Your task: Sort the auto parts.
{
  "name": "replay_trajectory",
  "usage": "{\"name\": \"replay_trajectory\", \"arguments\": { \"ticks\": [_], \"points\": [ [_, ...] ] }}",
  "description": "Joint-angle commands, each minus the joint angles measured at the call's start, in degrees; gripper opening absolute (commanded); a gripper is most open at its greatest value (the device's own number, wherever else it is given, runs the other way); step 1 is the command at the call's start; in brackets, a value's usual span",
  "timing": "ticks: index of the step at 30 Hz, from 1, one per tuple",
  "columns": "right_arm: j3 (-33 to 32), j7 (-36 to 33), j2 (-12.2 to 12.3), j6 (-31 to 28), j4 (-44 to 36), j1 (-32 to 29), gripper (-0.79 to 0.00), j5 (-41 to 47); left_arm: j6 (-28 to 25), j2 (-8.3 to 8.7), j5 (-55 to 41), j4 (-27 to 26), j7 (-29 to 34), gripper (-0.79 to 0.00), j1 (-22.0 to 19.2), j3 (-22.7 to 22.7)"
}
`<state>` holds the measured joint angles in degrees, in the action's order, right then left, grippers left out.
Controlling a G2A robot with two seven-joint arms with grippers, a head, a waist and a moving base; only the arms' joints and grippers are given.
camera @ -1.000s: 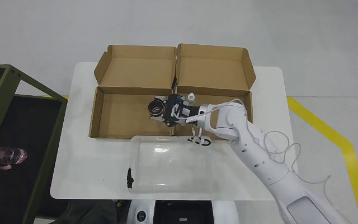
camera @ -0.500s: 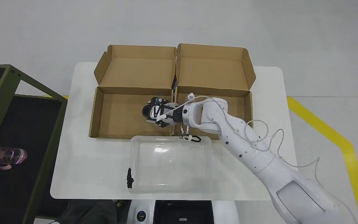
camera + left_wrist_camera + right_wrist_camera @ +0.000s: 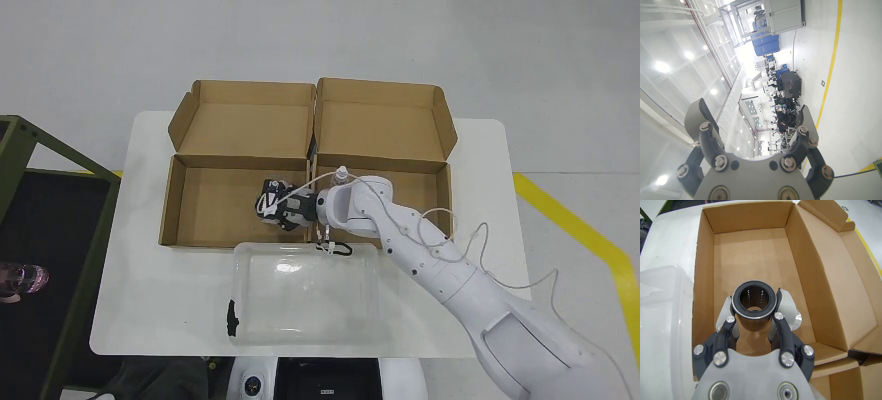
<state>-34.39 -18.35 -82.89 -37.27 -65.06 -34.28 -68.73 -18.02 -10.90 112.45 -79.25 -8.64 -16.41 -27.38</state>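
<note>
So, right gripper (image 3: 755, 302) is clamped on a short cylindrical metal bearing with black end rings (image 3: 753, 323). Jaws are closed snug against both its sides. The bore faces the wrist camera, with rows of tiny balls visible inside. Bearing is held inside the left open brown cardboard box (image 3: 757, 256), over its floor; whether it touches the cardboard, cannot tell. Top view: right arm extends across from the right side, with its gripper and the bearing at that box's right end, close to the wall next to the second open brown cardboard box (image 3: 380, 125). Clear plastic bin (image 3: 300, 300) sits on the white table (image 3: 150, 290), just in front of both boxes. Left gripper (image 3: 752, 109) points roughly level out across a bright hall, jaws spread wide, holding nothing.
</note>
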Motion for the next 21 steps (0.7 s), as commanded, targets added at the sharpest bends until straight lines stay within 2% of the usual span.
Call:
{"name": "replay_trajectory", "arguments": {
  "ticks": [1,3,6,11,19,21],
  "points": [
    [0.2,0.0,-0.2,0.0,0.8,0.2,-0.671,-0.2,0.0,0.0,0.0,0.0,0.0,0.0,0.0,0.0],
    [0.2,0.1,-0.4,-0.2,1.5,0.2,-0.64,-0.2,0.0,0.0,0.0,0.0,0.0,0.0,0.0,0.0],
    [0.2,0.0,-0.6,-0.5,2.4,0.2,-0.539,-0.2,0.0,0.0,0.0,0.0,0.0,0.0,0.0,0.0],
    [-0.2,0.1,-0.8,-0.9,2.9,0.1,-0.413,-0.5,0.0,0.0,0.0,0.0,0.0,0.0,0.0,0.0],
    [-2.1,0.1,-0.3,-1.9,0.5,-0.9,-0.332,-1.1,0.0,0.0,0.0,0.0,0.0,0.0,0.0,0.0],
    [-2.6,0.3,-0.2,-2.3,-0.5,-1.2,-0.345,-1.0,0.0,0.0,0.0,0.0,0.0,0.0,0.0,0.0]
  ]
}}
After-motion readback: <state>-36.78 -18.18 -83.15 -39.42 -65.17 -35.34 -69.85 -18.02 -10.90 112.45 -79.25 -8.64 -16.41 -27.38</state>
